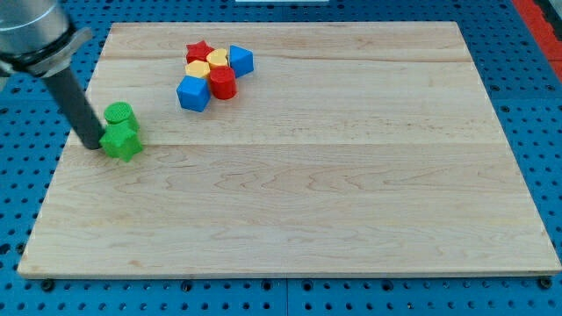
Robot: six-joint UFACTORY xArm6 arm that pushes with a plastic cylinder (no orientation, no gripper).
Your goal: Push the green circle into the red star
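My tip (93,144) is a bare dark rod w/ nothing to open or close, touching the green star-shaped block (120,141) from the view's left. Green round cylinder block (118,114) sits just above it, touching. Red star block (199,51) is at the cluster's top, up-right. Still approach stage, I judge; next needs tip repositioned below-left of the cylinder.
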